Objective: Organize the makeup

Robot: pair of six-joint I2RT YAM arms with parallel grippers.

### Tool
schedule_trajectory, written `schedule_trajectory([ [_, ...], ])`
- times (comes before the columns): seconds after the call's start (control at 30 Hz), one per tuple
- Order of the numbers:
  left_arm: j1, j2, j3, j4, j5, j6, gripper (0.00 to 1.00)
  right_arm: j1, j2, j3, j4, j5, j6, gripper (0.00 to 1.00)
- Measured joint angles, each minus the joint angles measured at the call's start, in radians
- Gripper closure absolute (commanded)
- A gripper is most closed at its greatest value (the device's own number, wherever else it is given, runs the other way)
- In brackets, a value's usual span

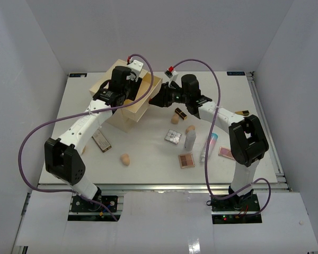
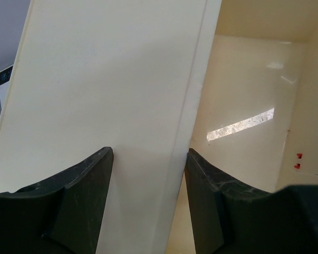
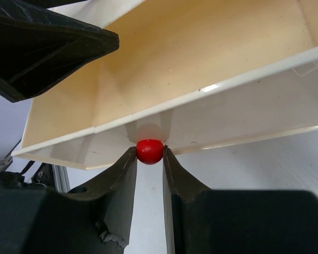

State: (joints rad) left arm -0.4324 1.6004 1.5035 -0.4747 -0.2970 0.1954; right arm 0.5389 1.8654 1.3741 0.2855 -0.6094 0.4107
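Nearest the arm bases in the top view: a peach sponge [image 1: 125, 159] and a pink palette [image 1: 186, 160] on the white table [image 1: 148, 177]. Just beyond, a brown palette [image 1: 102, 141], a silver palette [image 1: 173, 136], an upright clear bottle [image 1: 190, 138], a teal-capped tube [image 1: 209, 145] and a 2nd pink palette [image 1: 226, 153]. Farther back, 2 more sponges [image 1: 190, 128] near a black-gold lipstick [image 1: 180, 114]. All of it lying on the table, in front of and to the right of the cream chest [image 1: 128, 114] at the far left.

Both arms reaching to the chest, with finger detail shown only by the wrist cameras.

A label [image 1: 236, 73] on the far table edge and a white tag [image 2: 4, 76] with a blue mark, both too small to read.

Right gripper [image 3: 149, 152] closed tight on the red knob [image 3: 149, 150] of the open drawer [image 3: 228, 106], 1 finger pinching it from each side. Left gripper [image 2: 148, 153] spread wide above the chest's top, 1 finger over the flat panel, the other at the drawer's edge; contact impossible to tell.
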Motion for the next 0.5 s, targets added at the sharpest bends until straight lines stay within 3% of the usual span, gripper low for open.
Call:
schedule_trajectory([
  [0.1, 0.0, 0.001, 0.0, 0.001, 0.0, -0.004, 0.35, 0.0, -0.011, -0.015, 0.007, -0.001, -0.001, 0.72],
  [0.23, 0.001, 0.003, 0.002, 0.003, -0.004, -0.015, 0.27, -0.004, -0.015, -0.02, -0.006, -0.017, -0.007, 0.26],
  [0.3, 0.007, 0.005, 0.006, 0.003, -0.005, -0.025, 0.18, -0.012, -0.015, -0.021, -0.029, -0.034, -0.018, 0.09],
  [0.37, 0.016, 0.01, 0.015, 0.0, -0.006, -0.045, 0.14, -0.024, -0.016, -0.022, -0.06, -0.05, -0.044, 0.02],
  [0.5, 0.032, 0.014, 0.051, -0.032, 0.014, -0.085, 0.07, -0.046, -0.033, -0.023, -0.14, -0.081, -0.126, 0.05],
])
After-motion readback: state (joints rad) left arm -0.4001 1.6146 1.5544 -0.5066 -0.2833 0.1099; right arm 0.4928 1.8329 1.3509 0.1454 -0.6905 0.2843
